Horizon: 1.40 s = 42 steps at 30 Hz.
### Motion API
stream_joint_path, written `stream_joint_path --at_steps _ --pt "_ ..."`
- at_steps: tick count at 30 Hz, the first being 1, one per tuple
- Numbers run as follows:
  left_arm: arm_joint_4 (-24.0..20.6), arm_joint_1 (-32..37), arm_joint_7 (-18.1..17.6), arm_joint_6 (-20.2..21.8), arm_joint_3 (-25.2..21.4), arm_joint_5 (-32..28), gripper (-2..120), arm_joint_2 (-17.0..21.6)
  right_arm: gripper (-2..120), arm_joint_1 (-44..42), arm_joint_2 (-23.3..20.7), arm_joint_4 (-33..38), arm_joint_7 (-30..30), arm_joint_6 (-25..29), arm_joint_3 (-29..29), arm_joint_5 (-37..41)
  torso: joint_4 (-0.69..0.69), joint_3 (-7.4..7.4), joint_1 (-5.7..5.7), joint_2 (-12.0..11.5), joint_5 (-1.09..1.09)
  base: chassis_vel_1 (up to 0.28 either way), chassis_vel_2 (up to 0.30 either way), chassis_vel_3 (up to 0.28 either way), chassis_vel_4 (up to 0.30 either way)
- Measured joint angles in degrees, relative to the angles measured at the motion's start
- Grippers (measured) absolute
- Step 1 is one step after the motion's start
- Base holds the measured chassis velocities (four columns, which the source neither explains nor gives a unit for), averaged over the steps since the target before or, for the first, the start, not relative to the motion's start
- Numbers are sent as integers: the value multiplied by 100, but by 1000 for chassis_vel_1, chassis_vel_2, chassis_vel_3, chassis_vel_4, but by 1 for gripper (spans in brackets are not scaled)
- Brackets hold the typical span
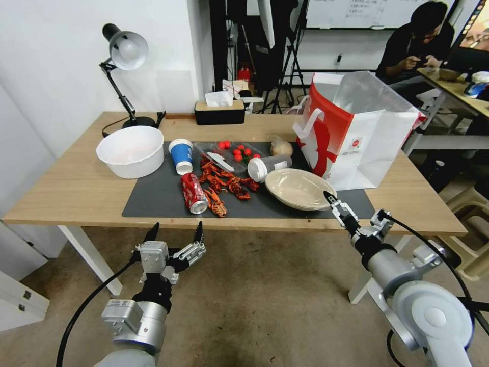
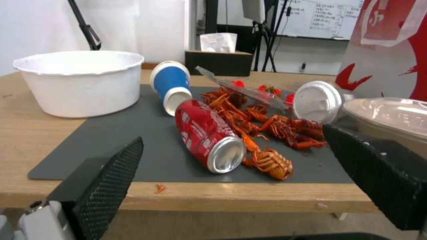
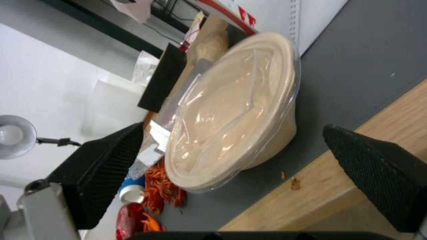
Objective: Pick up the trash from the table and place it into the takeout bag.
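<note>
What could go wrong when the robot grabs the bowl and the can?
The bowl is wide and shallow with a thin clear cover, so the right gripper, open at the table's front edge, might slip off or dent it. The can lies on its side and could roll from the open left gripper. Crayfish shells touch the can and may get dragged along.

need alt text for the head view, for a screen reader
Both grippers hover open before the table: left gripper facing the red soda can, right gripper by the beige shallow bowl. The takeout bag stands behind.
</note>
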<state>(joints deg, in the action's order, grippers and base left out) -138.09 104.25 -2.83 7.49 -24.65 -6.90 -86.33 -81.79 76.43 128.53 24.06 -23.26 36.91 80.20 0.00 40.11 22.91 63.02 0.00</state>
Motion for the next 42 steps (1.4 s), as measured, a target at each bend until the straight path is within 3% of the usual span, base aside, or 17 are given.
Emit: stream_joint_path --at_steps 14,16,24,28,38,42 --pt "32 -11 -16 -62 4 -13 100 -1 96 468 35 -357 207 -136 -119 118 1 0 0 0 0 0 0 0 0" --pt "8 -16 -26 -64 -1 -34 100 25 81 575 48 -458 316 -155 -121 227 0 0 0 0 0 0 0 0 0" --pt "124 -55 -34 -135 4 -146 100 117 57 660 101 -605 663 -217 -113 533 0 0 0 0 0 0 0 0 0" --pt "124 -60 -35 -135 20 -155 100 96 37 661 88 -583 668 -204 -91 543 0 0 0 0 0 0 0 0 0" --pt "109 -45 -69 -145 15 -154 100 118 9 609 56 -465 493 -145 -48 492 0 0 0 0 1 0 0 0 0" --pt "100 -38 -85 -163 22 -150 100 115 3 441 -59 -199 138 -182 -37 -60 0 0 0 0 1 0 0 0 0"
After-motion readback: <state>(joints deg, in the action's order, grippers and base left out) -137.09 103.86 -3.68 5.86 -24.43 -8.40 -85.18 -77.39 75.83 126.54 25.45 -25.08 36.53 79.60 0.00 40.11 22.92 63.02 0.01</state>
